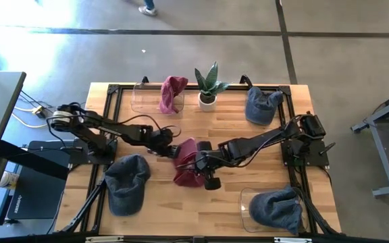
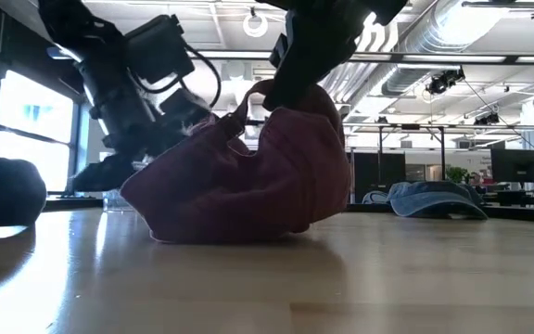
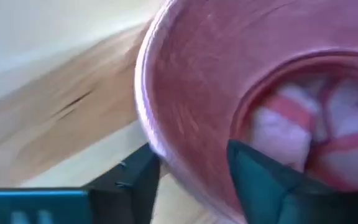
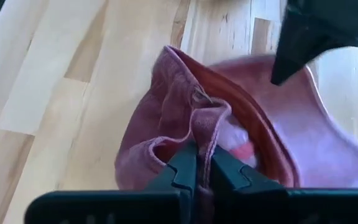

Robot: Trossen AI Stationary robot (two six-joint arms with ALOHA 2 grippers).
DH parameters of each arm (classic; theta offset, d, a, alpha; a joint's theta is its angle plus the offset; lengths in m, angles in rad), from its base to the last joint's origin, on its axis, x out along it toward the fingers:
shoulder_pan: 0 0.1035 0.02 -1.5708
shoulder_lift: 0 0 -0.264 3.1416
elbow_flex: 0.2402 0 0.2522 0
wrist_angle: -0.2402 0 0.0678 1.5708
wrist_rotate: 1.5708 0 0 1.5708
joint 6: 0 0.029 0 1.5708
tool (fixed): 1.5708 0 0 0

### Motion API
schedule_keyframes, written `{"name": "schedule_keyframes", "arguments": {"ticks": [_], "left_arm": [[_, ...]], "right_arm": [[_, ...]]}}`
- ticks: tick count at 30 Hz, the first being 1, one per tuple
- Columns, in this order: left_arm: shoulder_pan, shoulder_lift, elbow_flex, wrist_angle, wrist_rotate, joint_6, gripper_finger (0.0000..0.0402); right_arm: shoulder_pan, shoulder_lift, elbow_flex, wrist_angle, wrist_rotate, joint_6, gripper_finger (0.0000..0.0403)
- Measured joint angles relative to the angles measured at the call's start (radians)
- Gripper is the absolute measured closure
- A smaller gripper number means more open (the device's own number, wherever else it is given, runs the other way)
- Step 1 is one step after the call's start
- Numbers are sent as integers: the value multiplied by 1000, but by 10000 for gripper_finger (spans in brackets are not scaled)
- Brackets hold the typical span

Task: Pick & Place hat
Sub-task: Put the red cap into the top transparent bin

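A red cap [image 1: 189,164] sat crumpled near the middle of the table [image 1: 208,202], and both arms met over it. The right gripper [image 4: 199,163] reached in from the right side and its fingers were pressed together on a fold of the cap's edge, the cloth pinched up between them, as the right wrist view showed. The left gripper [image 3: 188,177] came in from the left; its fingers [image 3: 260,180] stood apart with the cap's brim between them, one finger outside the brim and one on the inner side, and whether they pressed the cloth could not be told. In the low view the cap [image 2: 248,176] rested on the wood with its upper part lifted toward the two grippers above it. A blue cap [image 1: 127,183] lay near the front left of the table, well apart from the red one. Another blue cap [image 1: 279,209] lay on a clear tray [image 1: 248,202] at the front right, and a third blue cap [image 1: 262,104] sat at the back right corner. At the back, a second red cap [image 1: 172,93] lay on another clear tray [image 1: 140,98], just beside a small potted plant [image 1: 209,86].
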Motion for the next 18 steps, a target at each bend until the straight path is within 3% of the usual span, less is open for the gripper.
{"name": "schedule_keyframes", "arguments": {"ticks": [8,15,18], "left_arm": [[0,2,2,173,-22,103,385],[-13,2,65,180,-6,218,391],[-26,2,88,161,-3,242,396]], "right_arm": [[0,0,0,6,-7,-2,396],[-46,18,0,8,59,-19,380],[-77,46,0,-32,40,53,378]]}}
